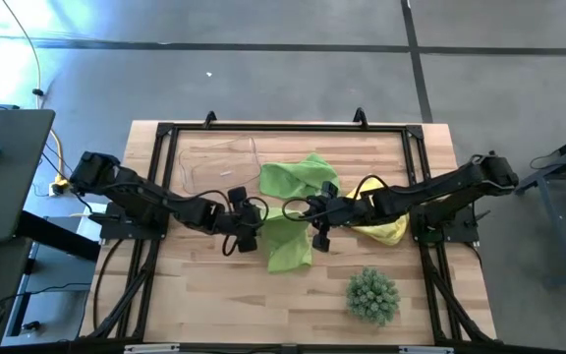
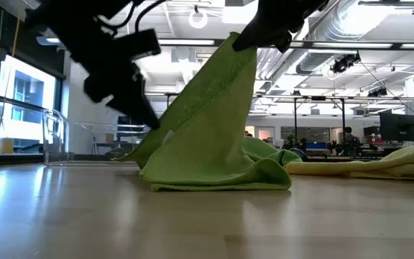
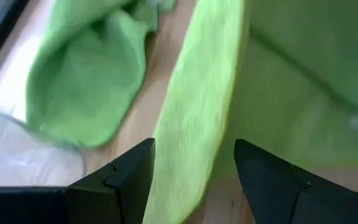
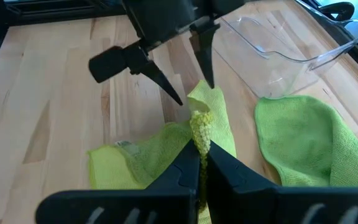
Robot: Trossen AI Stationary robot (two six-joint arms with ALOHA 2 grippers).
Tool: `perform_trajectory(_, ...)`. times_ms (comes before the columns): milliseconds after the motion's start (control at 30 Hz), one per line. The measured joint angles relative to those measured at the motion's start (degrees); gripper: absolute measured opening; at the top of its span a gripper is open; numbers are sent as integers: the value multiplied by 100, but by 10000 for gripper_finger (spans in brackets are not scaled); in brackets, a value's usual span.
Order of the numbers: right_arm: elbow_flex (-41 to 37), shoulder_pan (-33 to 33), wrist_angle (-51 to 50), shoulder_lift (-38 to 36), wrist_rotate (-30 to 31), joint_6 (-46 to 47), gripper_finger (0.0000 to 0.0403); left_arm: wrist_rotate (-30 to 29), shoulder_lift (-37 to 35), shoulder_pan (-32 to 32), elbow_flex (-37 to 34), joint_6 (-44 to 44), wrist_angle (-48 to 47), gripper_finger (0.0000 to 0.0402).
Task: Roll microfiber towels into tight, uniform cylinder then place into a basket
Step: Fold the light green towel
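Nothing is rolled yet: the right gripper (image 4: 199, 163) is pinching a green towel (image 1: 288, 246) corner up off the bench (image 1: 204, 305), left gripper (image 3: 194, 180) gaping beside it, and the basket (image 4: 278, 37) is sitting empty.

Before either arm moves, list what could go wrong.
1. The right gripper pinches only a corner of the lime green towel; it may slip free.
2. The open left gripper straddles the raised edge and could bunch it rather than fold it.
3. The second green towel lies close and could get dragged.
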Motion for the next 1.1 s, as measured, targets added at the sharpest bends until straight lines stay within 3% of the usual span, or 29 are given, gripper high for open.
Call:
perform_trajectory(300,0,0,37,2,1,195,0,-210,0,178,-594,1,359,211)
perform_trajectory(533,-2,0,202,2,100,302,0,-373,138,270,-669,151,489,206)
perform_trajectory(667,-2,-2,223,2,105,302,0,-469,162,267,-667,200,504,164)
perform_trajectory(900,-2,-2,238,2,105,302,0,-471,162,270,-669,274,475,22)
perform_trajectory(1100,-2,8,341,2,105,55,0,-430,-36,188,-433,40,259,13)
